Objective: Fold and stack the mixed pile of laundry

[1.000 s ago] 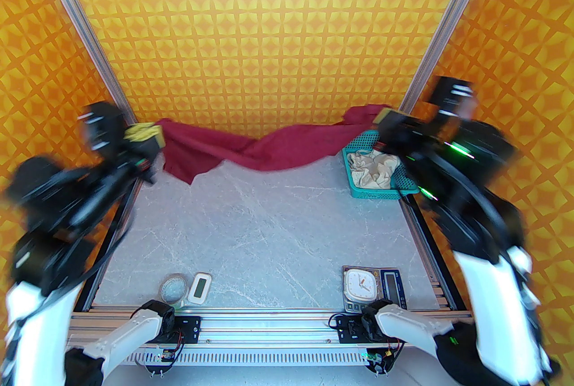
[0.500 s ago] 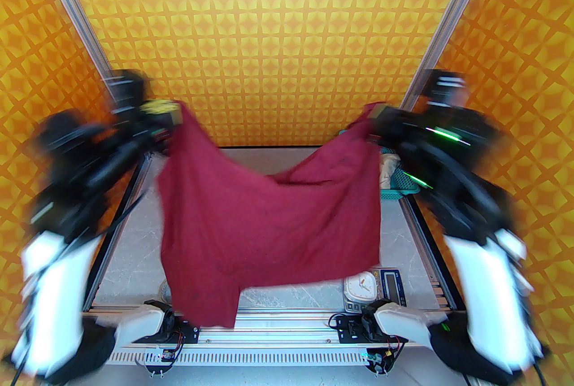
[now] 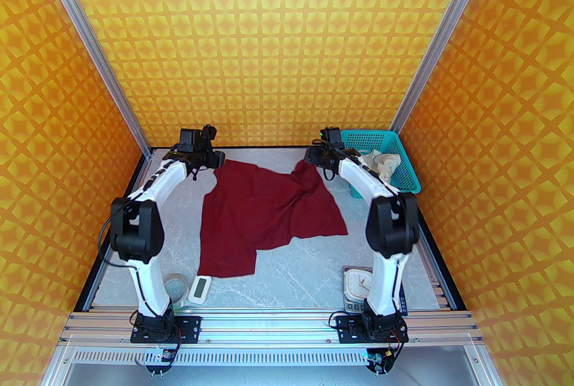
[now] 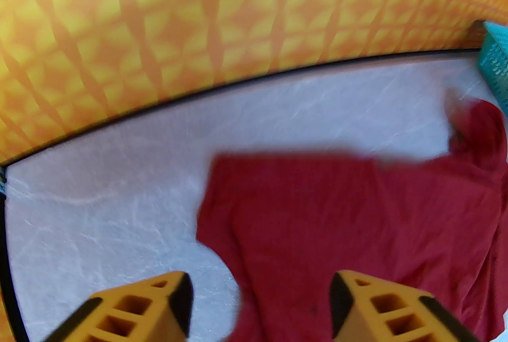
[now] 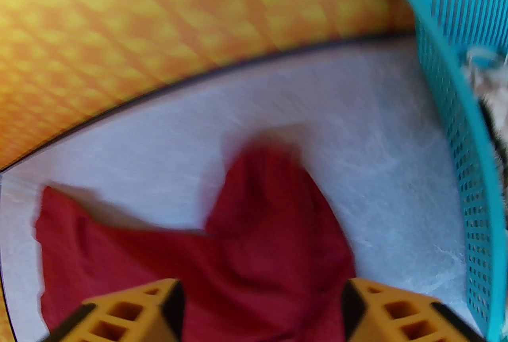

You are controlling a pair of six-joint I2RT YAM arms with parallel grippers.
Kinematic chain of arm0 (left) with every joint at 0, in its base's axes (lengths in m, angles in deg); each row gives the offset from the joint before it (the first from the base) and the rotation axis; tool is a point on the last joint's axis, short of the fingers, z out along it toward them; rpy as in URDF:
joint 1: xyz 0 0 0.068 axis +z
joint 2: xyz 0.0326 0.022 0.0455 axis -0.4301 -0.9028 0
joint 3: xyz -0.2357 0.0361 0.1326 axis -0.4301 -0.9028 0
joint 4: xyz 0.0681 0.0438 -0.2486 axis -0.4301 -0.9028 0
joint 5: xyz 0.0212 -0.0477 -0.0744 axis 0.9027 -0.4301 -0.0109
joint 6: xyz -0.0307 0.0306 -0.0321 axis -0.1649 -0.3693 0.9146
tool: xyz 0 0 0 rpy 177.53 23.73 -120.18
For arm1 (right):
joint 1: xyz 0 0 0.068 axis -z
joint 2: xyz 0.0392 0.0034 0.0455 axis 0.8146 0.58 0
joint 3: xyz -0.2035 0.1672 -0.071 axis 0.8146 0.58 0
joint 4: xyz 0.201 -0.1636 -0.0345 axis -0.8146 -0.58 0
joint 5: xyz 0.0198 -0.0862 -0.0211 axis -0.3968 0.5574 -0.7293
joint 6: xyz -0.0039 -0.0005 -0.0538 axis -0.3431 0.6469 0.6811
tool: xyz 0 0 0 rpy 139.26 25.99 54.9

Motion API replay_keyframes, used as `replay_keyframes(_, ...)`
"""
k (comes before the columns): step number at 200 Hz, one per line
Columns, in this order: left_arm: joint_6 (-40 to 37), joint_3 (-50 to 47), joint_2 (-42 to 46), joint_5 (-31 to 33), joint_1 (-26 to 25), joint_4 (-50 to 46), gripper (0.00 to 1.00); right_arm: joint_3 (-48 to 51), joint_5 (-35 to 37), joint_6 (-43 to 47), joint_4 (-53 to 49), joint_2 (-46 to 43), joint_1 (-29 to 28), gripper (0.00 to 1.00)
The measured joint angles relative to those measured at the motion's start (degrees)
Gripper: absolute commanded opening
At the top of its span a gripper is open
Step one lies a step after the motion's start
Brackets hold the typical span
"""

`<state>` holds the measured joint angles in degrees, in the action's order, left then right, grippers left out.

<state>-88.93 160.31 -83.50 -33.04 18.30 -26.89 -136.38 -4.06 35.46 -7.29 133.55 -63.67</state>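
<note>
Enclosing grey tbl (image 3: 305, 267), shirt (image 3: 264, 205): orange walls (image 3: 269, 39).

Seen from the wrists everything smears: the red shirt (image 4: 337, 213) has fuzzy edges and runs off the bottom. The right arm (image 3: 358, 182) hides part of the cream shorts (image 3: 386, 162) in the basket (image 3: 408, 171), and most of the scale (image 3: 351, 306).

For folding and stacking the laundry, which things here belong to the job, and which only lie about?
Job:
dark red shirt
cream-white shorts
teal basket, which holds the shorts

Lying about:
white clock
small white device
round object
</note>
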Motion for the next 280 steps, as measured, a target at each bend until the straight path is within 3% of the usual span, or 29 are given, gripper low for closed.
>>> replay_keyframes(24, 4.83, -6.60, 6.91, 1.90, 0.20, -0.70, 0.85, 5.53, -0.13, -0.46, -0.85, -5.81, 1.07, 0.79)
replay_keyframes(62, 16.06, -25.81, 25.68, 3.56, 0.46, -4.44, 0.90, 24.85, -1.36, -2.01, -1.84, -26.34, 2.27, 0.84)
replay_keyframes(93, 22.23, -41.31, 35.28, 3.56, 0.50, -7.72, 0.89, 40.74, -4.83, -3.48, -2.38, -36.70, 10.01, 0.83)
replay_keyframes(121, 24.46, -47.34, 34.07, 2.89, 0.50, -10.91, 0.88, 47.63, -6.93, -4.02, -4.24, -35.65, 13.73, 0.77)
replay_keyframes(168, 26.71, -47.80, 30.73, 1.51, -0.09, -11.78, 0.81, 47.84, -9.73, -4.50, -3.02, -32.33, 13.70, 0.71)
replay_keyframes(218, 29.29, -48.15, 25.49, 0.68, -4.33, -11.39, 0.79, 48.13, -10.01, -4.46, -1.77, -29.75, 13.70, 0.69)
replay_keyframes(280, 32.41, -47.71, 22.84, 6.86, -8.28, -11.54, 0.82, 48.19, -10.03, -4.28, -1.64, -26.95, 13.70, 0.61)
